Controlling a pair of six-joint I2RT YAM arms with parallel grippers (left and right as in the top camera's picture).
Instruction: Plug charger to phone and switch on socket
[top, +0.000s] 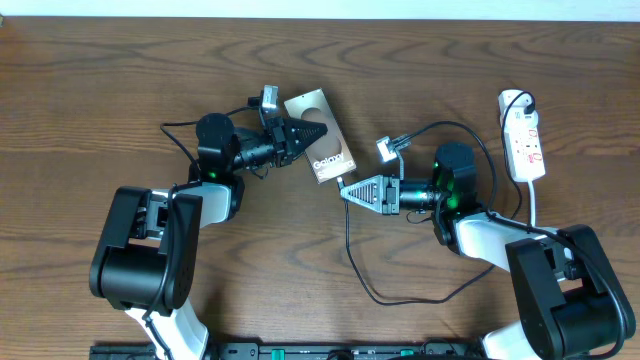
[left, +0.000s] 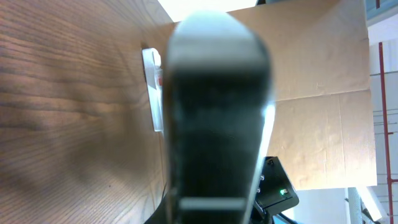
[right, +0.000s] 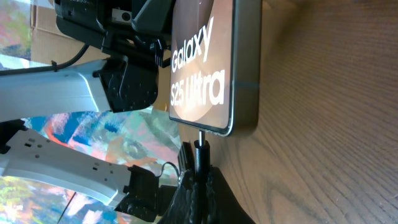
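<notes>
Right gripper between phone (top: 330, 160) and socket (top: 524, 140); charger (top: 347, 235) looped across the near side.

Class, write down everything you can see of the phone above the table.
The phone is a flat brown slab with white "Galaxy S25 Ultra" lettering and darker round marks. It is held diagonally above the wooden table. The left gripper clamps one long edge. The plug tip of the charger, held by the right gripper, meets its near short end.

A blurred phone (left: 217, 112) edge hides most of the socket (left: 151, 87).
</notes>
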